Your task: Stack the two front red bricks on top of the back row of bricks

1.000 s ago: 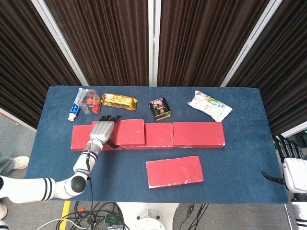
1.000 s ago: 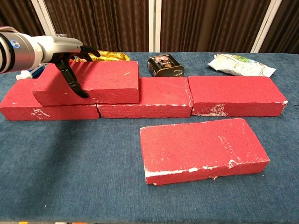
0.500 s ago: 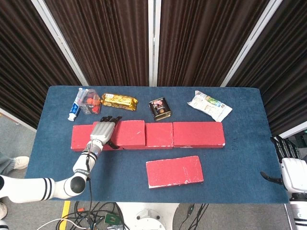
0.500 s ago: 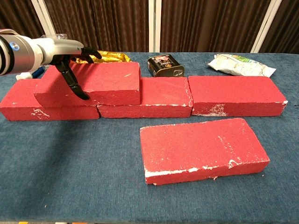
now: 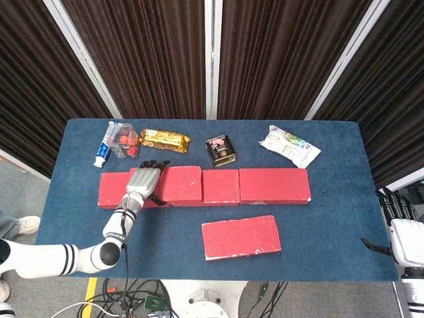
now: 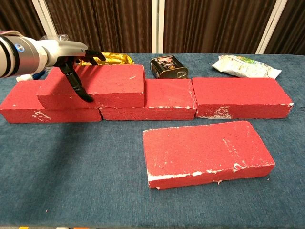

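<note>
Red brick [image 6: 102, 86], rough-faced with pale chipped edges, sits on top of the back row of bricks [image 6: 200, 98], over the joint between the left and middle bricks of that row. Its left end is under the left hand [image 6: 71, 57]. Hand lies over the brick's top, dark fingers [image 6: 90, 53] curled over the far edge and the thumb down the near face, gripping the brick. Head view shows the same: left hand [image 5: 141, 180] flat over the stacked brick [image 5: 173, 183].

Second front brick [image 6: 205, 151] lies flat on the blue table [image 6: 71, 181], in front of the row's middle and right bricks, slightly skewed, apart from the row. White crumbling shows along its near edge and corners.

Right hand [image 5: 399, 218] hangs off the right edge of the table, well apart from all bricks, fingers up and spread, holding nothing.

Behind the row, left to right: toothpaste tube [image 5: 103, 151], clear box with red bits [image 5: 122, 140], gold packet [image 5: 164, 140], dark tin [image 5: 220, 150], white snack bag [image 5: 289, 146].
</note>
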`<state>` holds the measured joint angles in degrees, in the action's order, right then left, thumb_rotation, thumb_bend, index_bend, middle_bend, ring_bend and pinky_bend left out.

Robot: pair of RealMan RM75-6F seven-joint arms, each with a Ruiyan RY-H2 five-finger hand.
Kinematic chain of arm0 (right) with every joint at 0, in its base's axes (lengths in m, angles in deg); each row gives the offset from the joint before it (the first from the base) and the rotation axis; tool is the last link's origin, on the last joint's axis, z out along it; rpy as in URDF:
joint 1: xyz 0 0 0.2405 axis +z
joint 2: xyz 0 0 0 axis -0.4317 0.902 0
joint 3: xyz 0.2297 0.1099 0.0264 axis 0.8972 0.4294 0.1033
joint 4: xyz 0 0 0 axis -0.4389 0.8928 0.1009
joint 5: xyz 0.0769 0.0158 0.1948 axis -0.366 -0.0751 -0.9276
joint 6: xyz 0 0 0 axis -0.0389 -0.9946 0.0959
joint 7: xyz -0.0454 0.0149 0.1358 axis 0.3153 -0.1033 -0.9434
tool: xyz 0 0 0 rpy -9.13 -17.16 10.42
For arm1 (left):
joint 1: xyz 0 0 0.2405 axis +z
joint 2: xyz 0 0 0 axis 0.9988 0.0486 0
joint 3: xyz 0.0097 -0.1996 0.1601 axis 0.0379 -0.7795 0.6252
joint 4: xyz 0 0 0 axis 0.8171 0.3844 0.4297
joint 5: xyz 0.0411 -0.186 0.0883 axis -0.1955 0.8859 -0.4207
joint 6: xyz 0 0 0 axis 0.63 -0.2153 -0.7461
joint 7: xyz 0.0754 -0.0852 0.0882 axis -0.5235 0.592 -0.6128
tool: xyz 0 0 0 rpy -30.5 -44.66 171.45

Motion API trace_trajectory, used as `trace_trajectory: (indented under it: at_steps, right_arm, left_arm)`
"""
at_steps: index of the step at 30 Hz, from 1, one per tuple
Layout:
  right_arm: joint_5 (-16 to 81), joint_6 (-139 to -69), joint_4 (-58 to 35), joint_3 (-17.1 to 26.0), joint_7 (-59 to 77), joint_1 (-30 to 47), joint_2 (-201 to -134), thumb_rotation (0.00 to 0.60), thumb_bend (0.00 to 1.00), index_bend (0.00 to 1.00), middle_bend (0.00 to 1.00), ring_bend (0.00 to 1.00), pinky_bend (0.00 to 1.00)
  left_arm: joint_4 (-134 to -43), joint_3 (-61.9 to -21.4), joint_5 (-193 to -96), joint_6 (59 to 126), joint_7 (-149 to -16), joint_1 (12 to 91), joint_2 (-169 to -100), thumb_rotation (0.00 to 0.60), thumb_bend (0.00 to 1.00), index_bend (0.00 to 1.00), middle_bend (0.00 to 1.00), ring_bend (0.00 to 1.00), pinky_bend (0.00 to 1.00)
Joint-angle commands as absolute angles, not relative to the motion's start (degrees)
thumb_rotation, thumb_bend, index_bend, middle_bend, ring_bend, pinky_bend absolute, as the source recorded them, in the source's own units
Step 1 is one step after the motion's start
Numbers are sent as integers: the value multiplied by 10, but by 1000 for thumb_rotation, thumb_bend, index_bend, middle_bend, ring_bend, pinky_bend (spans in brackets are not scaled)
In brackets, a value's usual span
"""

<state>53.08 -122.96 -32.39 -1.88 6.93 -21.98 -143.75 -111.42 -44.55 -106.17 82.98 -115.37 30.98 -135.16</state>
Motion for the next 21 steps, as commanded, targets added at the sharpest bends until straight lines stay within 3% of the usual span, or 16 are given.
trace_trajectory:
  at_steps: [1,21]
  right_arm:
    - [531,-1228,-323,-19,71,-219,-1438,600,12,0,0,0,0]
    - [530,-1226,-322,-20,72,-219,-1439,600,13,0,0,0,0]
  left_arm:
    - [-1117,-445,-1059,831,-1152,309,-1351,600,0,0,228,0,0]
    - [-1116,-434,-1051,830,-1146,304,-1346,600,0,0,219,0,0]
